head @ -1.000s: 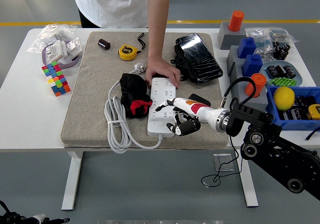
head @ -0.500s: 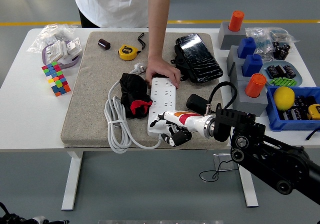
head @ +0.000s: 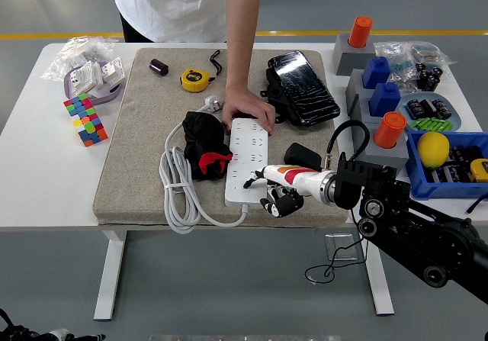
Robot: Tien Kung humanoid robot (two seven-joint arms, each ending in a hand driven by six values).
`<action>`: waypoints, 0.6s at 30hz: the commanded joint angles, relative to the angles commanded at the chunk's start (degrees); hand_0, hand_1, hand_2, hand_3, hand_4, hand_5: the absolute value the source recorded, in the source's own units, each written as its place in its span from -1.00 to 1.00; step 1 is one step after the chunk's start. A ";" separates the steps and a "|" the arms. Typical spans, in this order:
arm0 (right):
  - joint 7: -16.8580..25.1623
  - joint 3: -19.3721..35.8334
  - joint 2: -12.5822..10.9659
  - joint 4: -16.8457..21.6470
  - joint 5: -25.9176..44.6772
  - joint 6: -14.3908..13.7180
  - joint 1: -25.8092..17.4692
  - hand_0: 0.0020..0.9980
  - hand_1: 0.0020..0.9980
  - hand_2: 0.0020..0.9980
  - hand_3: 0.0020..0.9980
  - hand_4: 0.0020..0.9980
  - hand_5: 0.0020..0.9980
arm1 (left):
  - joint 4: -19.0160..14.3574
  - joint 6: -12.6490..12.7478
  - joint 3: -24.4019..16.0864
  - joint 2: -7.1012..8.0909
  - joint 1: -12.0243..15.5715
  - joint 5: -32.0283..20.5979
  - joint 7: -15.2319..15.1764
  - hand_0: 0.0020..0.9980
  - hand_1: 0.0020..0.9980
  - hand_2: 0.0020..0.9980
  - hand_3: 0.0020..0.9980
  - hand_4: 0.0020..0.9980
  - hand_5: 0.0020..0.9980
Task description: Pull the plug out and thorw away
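A white power strip [head: 248, 158] lies on the grey mat [head: 145, 143], with its white cable [head: 177, 192] coiled to its left. A person's hand [head: 248, 112] presses on the strip's far end. My right hand [head: 276, 200], white and orange with black fingers [head: 280, 204], sits at the strip's near right corner. Its fingers are curled, and I see nothing held in them. A black plug-like block [head: 303, 156] lies on the mat just right of the strip, behind my hand. My left arm is only partly in view.
A black and red cloth bundle [head: 204, 146] lies left of the strip, and a black phone case [head: 301, 89] lies behind it. Grey blocks with orange and blue pegs [head: 381, 97] and a blue bin [head: 450, 162] stand at the right. A yellow tape measure [head: 196, 78] and a colour cube [head: 85, 118] are at the left.
My right hand dropped from over the strip's near end to its near edge, swung left, then came back right a little. The person's hand has stayed put.
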 joint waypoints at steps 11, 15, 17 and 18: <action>-0.02 -0.51 0.22 -0.37 0.51 0.59 -0.14 -1.00 -1.00 -0.82 0.67 -0.15 -1.00 | 0.02 0.07 0.00 -0.12 -0.22 -0.01 -0.05 0.08 0.35 0.40 0.33 0.66 0.28; -0.39 -0.90 0.15 -0.06 0.88 1.11 -0.09 -1.00 -1.00 -0.82 0.67 -0.15 -1.00 | 0.04 0.08 0.00 -0.10 -0.33 -0.02 -0.07 0.08 0.35 0.40 0.33 0.66 0.28; -0.52 -1.02 0.09 0.12 1.03 1.30 -0.01 -1.00 -1.00 -0.82 0.67 -0.15 -1.00 | 0.05 0.07 0.00 -0.10 -0.40 0.04 -0.06 0.07 0.35 0.40 0.33 0.66 0.28; -0.56 -1.03 0.08 0.17 1.06 1.34 0.02 -1.00 -1.00 -0.82 0.67 -0.15 -1.00 | 0.05 0.07 0.00 -0.10 -0.40 0.04 -0.06 0.07 0.35 0.40 0.33 0.66 0.28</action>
